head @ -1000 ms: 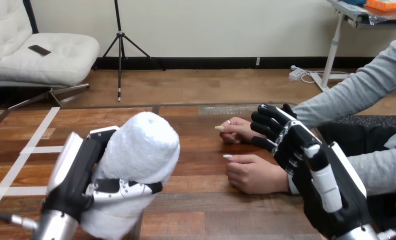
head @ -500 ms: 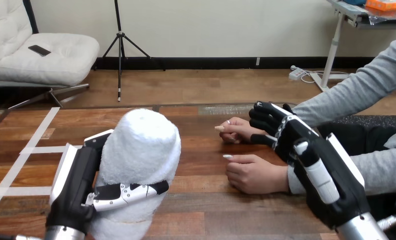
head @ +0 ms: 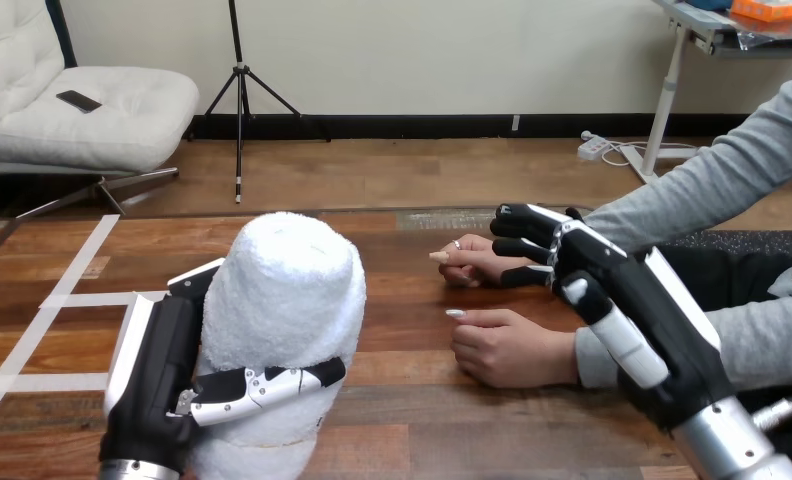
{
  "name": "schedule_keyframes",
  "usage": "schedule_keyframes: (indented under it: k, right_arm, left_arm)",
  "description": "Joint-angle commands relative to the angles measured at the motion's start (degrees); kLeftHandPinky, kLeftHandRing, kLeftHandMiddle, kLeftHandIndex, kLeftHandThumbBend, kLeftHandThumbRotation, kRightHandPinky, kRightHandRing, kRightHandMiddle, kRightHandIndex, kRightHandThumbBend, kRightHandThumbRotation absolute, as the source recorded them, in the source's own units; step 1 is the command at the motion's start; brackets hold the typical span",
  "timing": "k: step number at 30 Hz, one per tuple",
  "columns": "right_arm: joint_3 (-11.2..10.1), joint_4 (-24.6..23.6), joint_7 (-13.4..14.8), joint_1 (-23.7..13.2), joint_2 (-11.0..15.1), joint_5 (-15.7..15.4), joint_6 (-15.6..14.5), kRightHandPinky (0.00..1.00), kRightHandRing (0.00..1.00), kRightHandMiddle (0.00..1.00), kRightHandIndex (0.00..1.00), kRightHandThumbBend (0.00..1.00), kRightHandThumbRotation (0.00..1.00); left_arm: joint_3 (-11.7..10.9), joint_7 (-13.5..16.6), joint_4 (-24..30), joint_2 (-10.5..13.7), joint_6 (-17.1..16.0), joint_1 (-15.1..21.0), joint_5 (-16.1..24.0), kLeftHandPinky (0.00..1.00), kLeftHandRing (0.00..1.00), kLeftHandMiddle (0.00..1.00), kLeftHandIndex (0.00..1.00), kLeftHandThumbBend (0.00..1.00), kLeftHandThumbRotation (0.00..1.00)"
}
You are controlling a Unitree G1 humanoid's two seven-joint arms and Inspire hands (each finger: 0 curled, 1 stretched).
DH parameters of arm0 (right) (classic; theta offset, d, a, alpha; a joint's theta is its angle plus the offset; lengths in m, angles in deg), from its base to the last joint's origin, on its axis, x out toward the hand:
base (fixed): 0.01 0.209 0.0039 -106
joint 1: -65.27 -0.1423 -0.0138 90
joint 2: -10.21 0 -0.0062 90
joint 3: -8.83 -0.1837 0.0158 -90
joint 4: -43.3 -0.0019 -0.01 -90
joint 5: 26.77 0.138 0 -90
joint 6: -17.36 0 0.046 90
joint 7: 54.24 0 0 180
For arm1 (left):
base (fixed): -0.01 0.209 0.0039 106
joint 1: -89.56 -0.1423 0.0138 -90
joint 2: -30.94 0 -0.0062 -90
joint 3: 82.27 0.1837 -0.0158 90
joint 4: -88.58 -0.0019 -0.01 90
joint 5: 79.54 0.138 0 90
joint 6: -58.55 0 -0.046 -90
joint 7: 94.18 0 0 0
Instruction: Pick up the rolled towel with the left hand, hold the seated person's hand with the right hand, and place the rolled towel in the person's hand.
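Note:
A white rolled towel [head: 287, 300] stands upright above the table at the lower left, with my left hand [head: 157, 375] curled round it, thumb across its front. Two of the person's hands rest on the table at the right: the nearer hand [head: 507, 348] lies curled on the wood, and the farther hand [head: 472, 260] lies behind it. My right hand [head: 622, 310] hovers open above the nearer hand's wrist, its fingers [head: 517, 230] reaching over the farther hand. I cannot tell whether they touch it.
The wooden table [head: 402, 420] carries white tape lines [head: 67, 290] at its left. The person's grey sleeves [head: 762, 340] come in from the right edge.
My left hand has brought the towel slightly rightward and more upright. My right hand has moved forward and left, its fingers now over the person's farther hand.

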State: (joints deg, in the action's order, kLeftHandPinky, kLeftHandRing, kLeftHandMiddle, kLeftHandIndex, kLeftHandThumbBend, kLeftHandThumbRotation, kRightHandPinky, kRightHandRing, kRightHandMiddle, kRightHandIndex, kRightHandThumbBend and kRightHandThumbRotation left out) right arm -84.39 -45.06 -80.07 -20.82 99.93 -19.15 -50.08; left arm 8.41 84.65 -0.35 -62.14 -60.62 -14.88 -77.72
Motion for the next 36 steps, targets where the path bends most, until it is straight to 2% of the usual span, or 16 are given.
schedule_keyframes:
  k: [1, 7, 19, 29, 36]
  right_arm:
    - [-1.45, 2.79, 0.64, -5.91, 2.08, -1.41, 2.31, 0.77, 0.85, 0.86, 0.84, 0.85, 0.86]
    - [-1.49, 6.99, 0.82, -8.65, 4.04, -3.85, 4.85, 0.79, 0.85, 0.86, 0.84, 0.87, 0.85]
    - [-1.28, 15.96, 1.21, -13.75, 7.33, -7.19, 9.46, 0.79, 0.86, 0.86, 0.84, 0.88, 0.75]
    - [-0.37, 21.19, 2.48, -17.03, 9.89, -11.22, 11.37, 0.78, 0.85, 0.86, 0.85, 0.89, 0.69]
    - [0.49, 24.69, 3.88, -19.38, 11.63, -14.76, 12.80, 0.79, 0.85, 0.86, 0.86, 0.88, 0.66]
  left_arm:
    - [-1.56, -0.16, 3.57, -0.52, -1.54, 2.90, -0.54, 0.26, 0.32, 0.36, 0.38, 0.64, 0.00]
    - [-1.66, -0.62, 3.41, -0.81, -1.53, 3.05, -1.18, 0.26, 0.32, 0.36, 0.38, 0.65, 0.00]
    - [-1.99, -1.40, 3.17, -1.39, -1.71, 3.39, -2.07, 0.27, 0.32, 0.36, 0.38, 0.65, 0.00]
    - [-2.25, -2.41, 2.68, -1.88, -2.37, 3.64, -3.28, 0.27, 0.32, 0.36, 0.38, 0.65, 0.00]
    - [-2.55, -2.54, 2.35, -1.93, -2.73, 3.78, -2.69, 0.26, 0.31, 0.36, 0.38, 0.65, 0.00]
